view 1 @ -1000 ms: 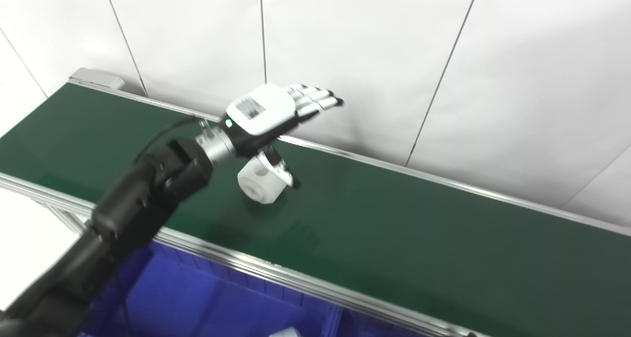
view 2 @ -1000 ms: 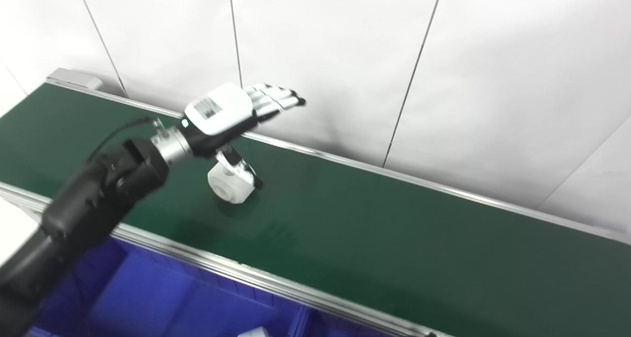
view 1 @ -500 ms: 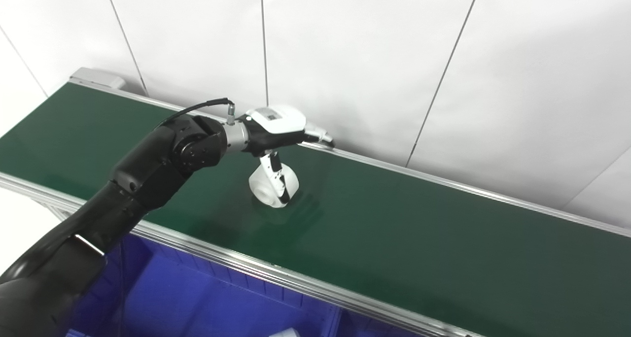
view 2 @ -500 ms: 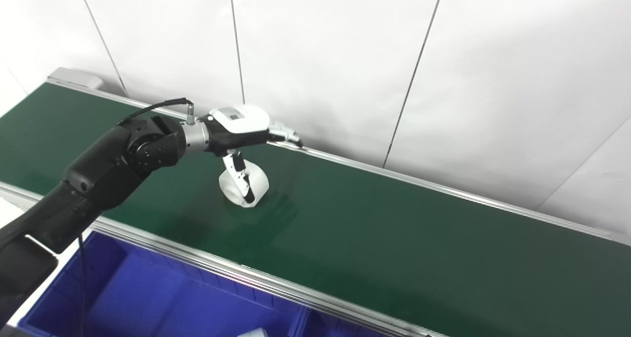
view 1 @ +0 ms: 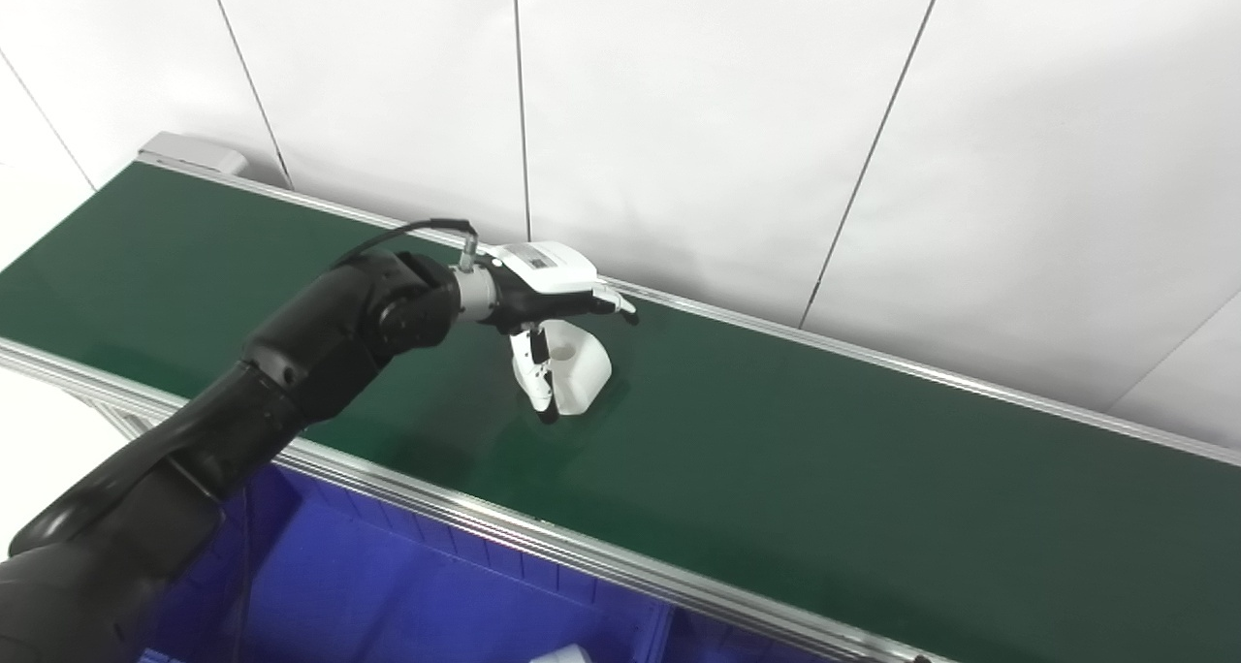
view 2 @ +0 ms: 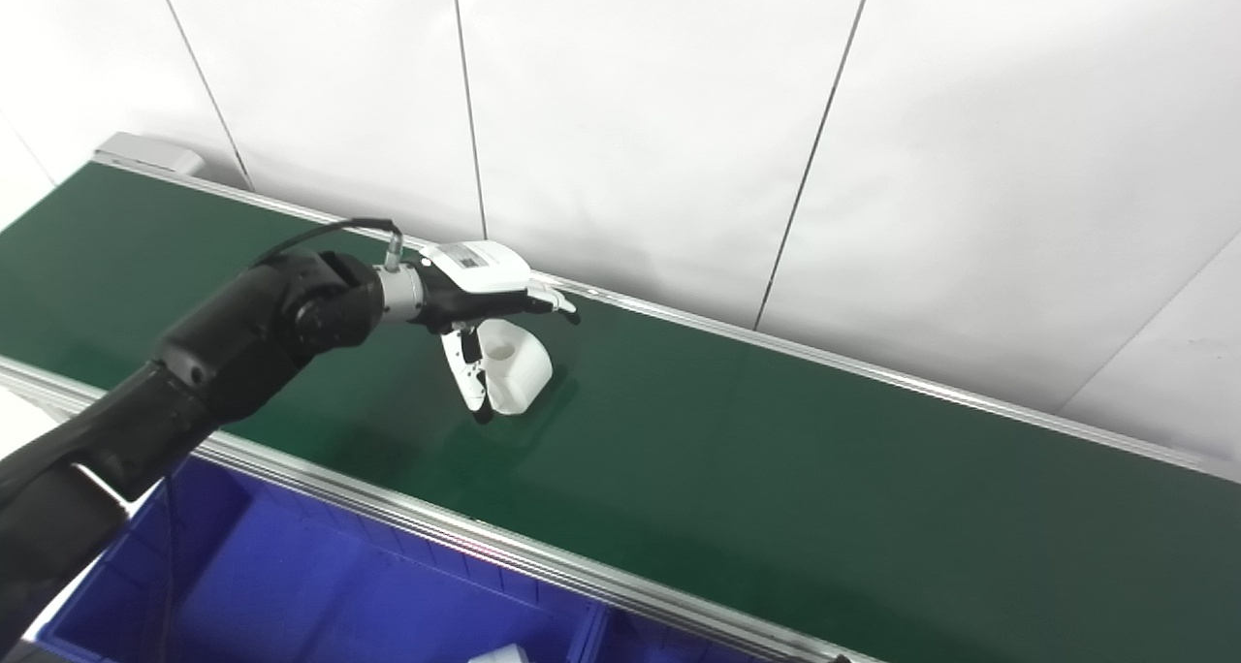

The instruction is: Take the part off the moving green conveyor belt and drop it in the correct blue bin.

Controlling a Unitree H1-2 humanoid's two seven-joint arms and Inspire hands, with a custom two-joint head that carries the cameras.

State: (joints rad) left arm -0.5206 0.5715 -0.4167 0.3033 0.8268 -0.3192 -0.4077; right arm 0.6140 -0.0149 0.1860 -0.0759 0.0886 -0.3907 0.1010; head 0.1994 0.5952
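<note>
A white plastic part (view 1: 582,364) with a round hole lies on the green conveyor belt (view 1: 824,450); it also shows in the right eye view (view 2: 516,377). My left hand (view 1: 548,280) reaches over the belt from the left and hovers just above the part. Its fingers stretch out over the part's far side and its thumb points down along the near left side. The hand is open and not closed on the part. My right hand is not in view.
A blue bin (view 2: 339,595) sits below the belt's near metal rail (view 1: 543,537), with a divider (view 2: 596,634) and a white item (view 2: 496,655) at the bottom edge. A white panelled wall (view 1: 727,110) stands right behind the belt.
The part has travelled to the right on the belt and turned. My left hand has come down from above the belt, followed it to the right, and now has its thumb beside it.
</note>
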